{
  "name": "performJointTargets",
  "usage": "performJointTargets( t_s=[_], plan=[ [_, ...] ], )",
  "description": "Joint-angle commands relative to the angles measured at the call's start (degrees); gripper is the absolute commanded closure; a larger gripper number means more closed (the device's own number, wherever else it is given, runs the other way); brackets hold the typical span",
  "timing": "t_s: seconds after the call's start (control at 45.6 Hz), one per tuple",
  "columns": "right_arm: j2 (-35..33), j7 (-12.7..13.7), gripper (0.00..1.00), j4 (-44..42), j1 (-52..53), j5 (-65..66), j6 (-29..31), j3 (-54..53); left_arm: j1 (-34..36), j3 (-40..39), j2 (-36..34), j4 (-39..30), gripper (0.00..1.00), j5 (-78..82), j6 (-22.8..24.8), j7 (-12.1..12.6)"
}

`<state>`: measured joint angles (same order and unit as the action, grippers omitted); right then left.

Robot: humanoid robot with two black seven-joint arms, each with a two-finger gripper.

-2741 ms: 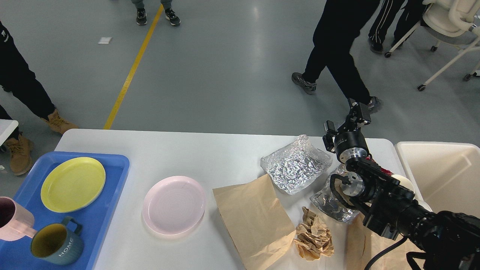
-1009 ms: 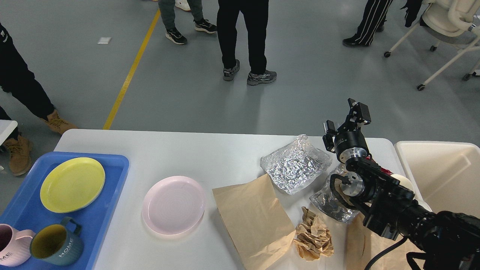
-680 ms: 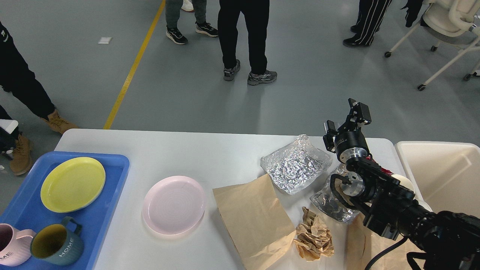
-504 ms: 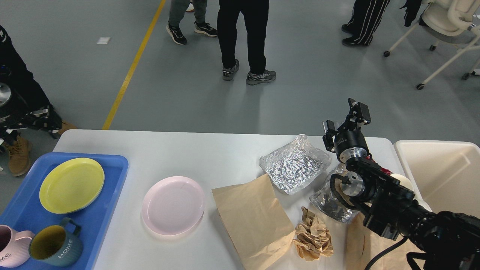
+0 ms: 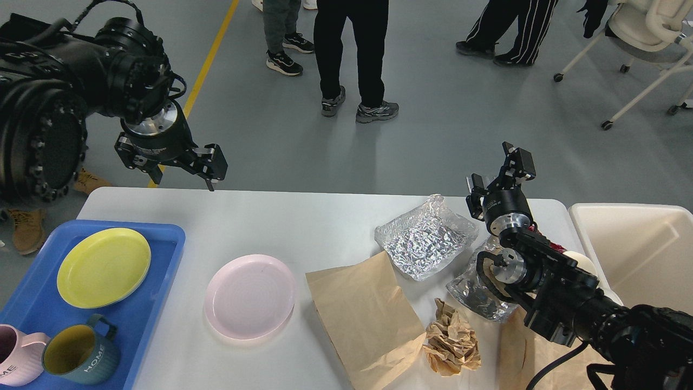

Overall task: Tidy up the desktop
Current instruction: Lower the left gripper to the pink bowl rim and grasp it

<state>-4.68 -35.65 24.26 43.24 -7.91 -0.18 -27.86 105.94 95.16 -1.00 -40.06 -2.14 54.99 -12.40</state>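
The white desktop (image 5: 303, 222) spans the view. On it lie a pink plate (image 5: 250, 296), a flat brown paper bag (image 5: 363, 314), a crumpled brown paper ball (image 5: 452, 344), a foil sheet (image 5: 425, 238) and a second crumpled foil piece (image 5: 474, 292). My left gripper (image 5: 183, 169) hangs open and empty above the table's far left edge. My right gripper (image 5: 498, 173) is open and empty, raised above the far right edge beside the foil sheet.
A blue tray (image 5: 141, 319) at the left holds a yellow plate (image 5: 103, 267), a teal mug (image 5: 81, 357) and a pink mug (image 5: 16, 364). A cream bin (image 5: 639, 254) stands at the right edge. Another brown bag (image 5: 517, 352) lies under my right arm. People stand beyond the table.
My left arm has swung into view from the left and now hangs over the table's far left edge. The pink mug rests on the tray. My right arm has not moved.
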Motion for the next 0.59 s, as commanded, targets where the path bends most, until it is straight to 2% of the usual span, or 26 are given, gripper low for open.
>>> performJointTargets(
  t_s=[0.0, 0.153, 0.417, 0.46, 0.57],
  plan=[
    [-0.1, 0.0, 0.0, 0.0, 0.0, 0.0, 0.0, 0.0, -4.2, -3.0, 1.6, 0.9, 0.05, -0.4, 0.0, 0.4],
    [-0.1, 0.0, 0.0, 0.0, 0.0, 0.0, 0.0, 0.0, -11.5, -9.7, 0.8, 1.1, 0.05, -0.4, -0.1, 1.0],
    [0.0, 0.1, 0.0, 0.0, 0.0, 0.0, 0.0, 0.0, -21.2, -10.3, 0.8, 5.4, 0.06, -0.3, -6.3, 1.6],
    [0.0, 0.1, 0.0, 0.0, 0.0, 0.0, 0.0, 0.0, -22.4, -10.3, 0.7, 5.6, 0.06, -0.3, -7.5, 2.6],
    [0.0, 0.1, 0.0, 0.0, 0.0, 0.0, 0.0, 0.0, -24.0, -10.4, 0.2, 6.0, 0.06, -0.4, -11.7, 8.0]
  ],
)
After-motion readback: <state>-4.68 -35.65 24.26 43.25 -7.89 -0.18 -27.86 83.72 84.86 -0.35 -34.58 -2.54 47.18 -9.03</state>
